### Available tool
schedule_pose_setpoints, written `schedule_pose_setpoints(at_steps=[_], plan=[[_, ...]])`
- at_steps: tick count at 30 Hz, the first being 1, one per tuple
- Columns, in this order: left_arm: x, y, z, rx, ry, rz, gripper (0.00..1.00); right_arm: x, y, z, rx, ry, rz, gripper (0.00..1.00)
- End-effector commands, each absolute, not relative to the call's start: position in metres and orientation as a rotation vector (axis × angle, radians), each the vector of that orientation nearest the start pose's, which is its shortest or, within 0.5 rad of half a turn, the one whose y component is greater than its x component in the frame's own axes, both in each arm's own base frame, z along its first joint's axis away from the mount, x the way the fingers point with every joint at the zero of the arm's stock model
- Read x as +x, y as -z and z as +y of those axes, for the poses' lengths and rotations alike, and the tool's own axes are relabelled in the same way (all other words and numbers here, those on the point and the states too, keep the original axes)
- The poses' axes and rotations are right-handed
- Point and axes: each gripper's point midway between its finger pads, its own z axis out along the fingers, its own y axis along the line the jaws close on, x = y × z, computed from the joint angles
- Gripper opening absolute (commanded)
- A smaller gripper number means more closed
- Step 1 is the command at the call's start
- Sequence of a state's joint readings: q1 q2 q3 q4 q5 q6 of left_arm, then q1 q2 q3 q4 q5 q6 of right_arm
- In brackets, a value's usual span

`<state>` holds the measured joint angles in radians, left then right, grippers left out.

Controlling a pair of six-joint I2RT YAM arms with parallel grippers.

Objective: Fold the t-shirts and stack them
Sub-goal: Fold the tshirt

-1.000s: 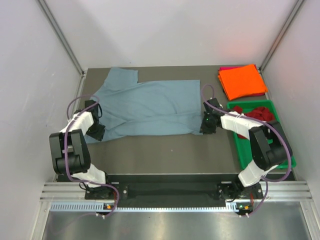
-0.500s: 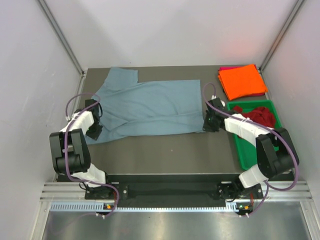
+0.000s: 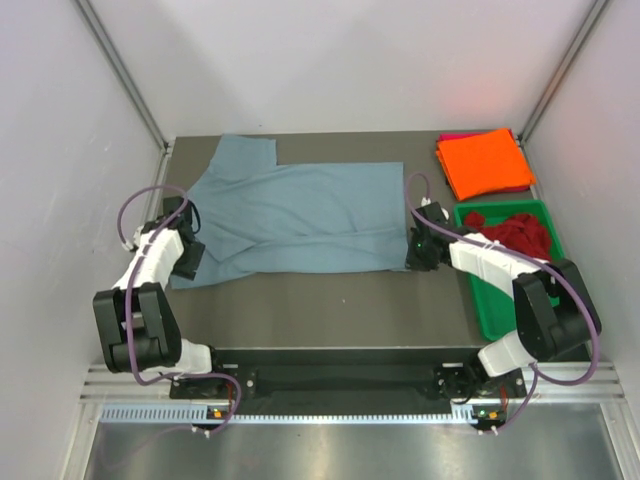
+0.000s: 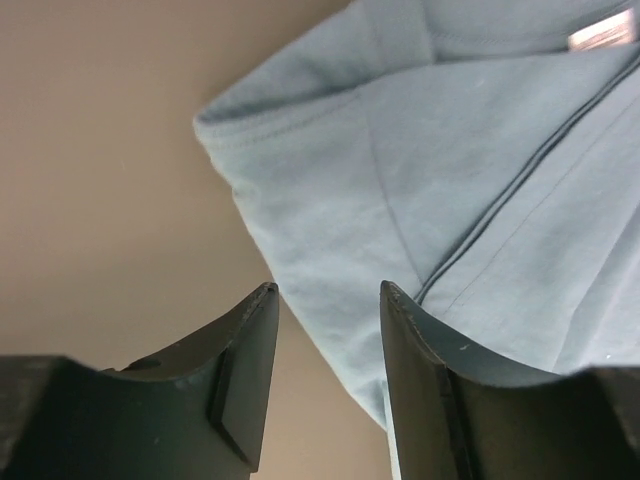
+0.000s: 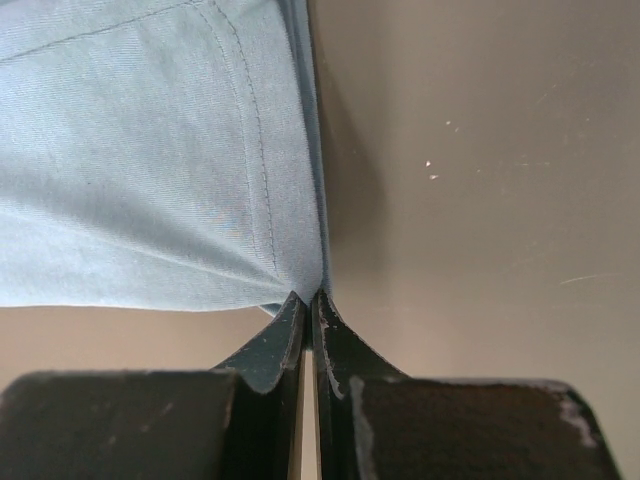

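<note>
Pinching blue-grey shirt [image 3: 300, 215] corner: right claw [image 5: 308, 296]; left claw [image 4: 328, 290] parted, empty; label [image 4: 600, 30] unreadable.

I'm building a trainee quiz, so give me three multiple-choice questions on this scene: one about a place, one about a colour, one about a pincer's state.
1. Where is the dark red t-shirt? A on the floor; B in the green tray; C on the wall.
2. What colour is the top folded t-shirt at the far right? A orange; B white; C black.
3. How is the right pincer? A wide open; B shut on the blue-grey t-shirt; C shut on nothing.
Answers: B, red cloth lies inside the tray; A, orange shows from above; B, its fingertips pinch the hem corner.
</note>
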<state>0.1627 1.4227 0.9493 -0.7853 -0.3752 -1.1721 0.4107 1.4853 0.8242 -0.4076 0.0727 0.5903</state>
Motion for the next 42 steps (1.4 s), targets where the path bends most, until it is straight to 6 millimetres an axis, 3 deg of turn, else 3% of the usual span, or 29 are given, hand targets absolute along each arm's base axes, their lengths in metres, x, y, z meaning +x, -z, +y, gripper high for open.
schedule_pose_setpoints(at_steps=[1, 4, 8, 16, 19, 21, 25, 28, 37, 42], plan=[[0.279, -0.065, 0.064, -1.820, -0.165, 2.019, 0.50, 0.292, -0.049, 0.145, 0.236, -0.294, 2.601, 0.00], [0.284, -0.051, 0.059, -1.816, -0.136, 2.049, 0.47, 0.293, -0.054, 0.148, 0.231, -0.316, 2.589, 0.00], [0.277, -0.031, 0.061, -1.828, -0.206, 2.086, 0.47, 0.294, -0.059, 0.148, 0.218, -0.323, 2.579, 0.00], [0.274, -0.016, 0.068, -1.815, -0.246, 2.057, 0.42, 0.287, -0.057, 0.147, 0.218, -0.327, 2.586, 0.00], [0.276, -0.020, 0.075, -1.775, -0.280, 2.048, 0.21, 0.282, -0.055, 0.144, 0.223, -0.326, 2.586, 0.00], [0.279, -0.027, 0.081, -1.742, -0.305, 2.039, 0.00, 0.281, -0.053, 0.142, 0.215, -0.312, 2.591, 0.00], [0.278, -0.045, 0.094, -1.693, -0.396, 2.025, 0.00, 0.277, -0.049, 0.132, 0.206, -0.242, 2.604, 0.00], [0.265, -0.051, 0.102, -1.666, -0.499, 2.045, 0.00, 0.273, -0.051, 0.127, 0.197, -0.218, 2.602, 0.00], [0.246, -0.056, 0.113, -1.583, -0.643, 2.098, 0.00, 0.251, -0.049, 0.107, 0.178, -0.143, 2.599, 0.00], [0.234, -0.052, 0.114, -1.569, -0.696, 2.134, 0.00, 0.241, -0.050, 0.112, 0.152, -0.200, 2.593, 0.00]])
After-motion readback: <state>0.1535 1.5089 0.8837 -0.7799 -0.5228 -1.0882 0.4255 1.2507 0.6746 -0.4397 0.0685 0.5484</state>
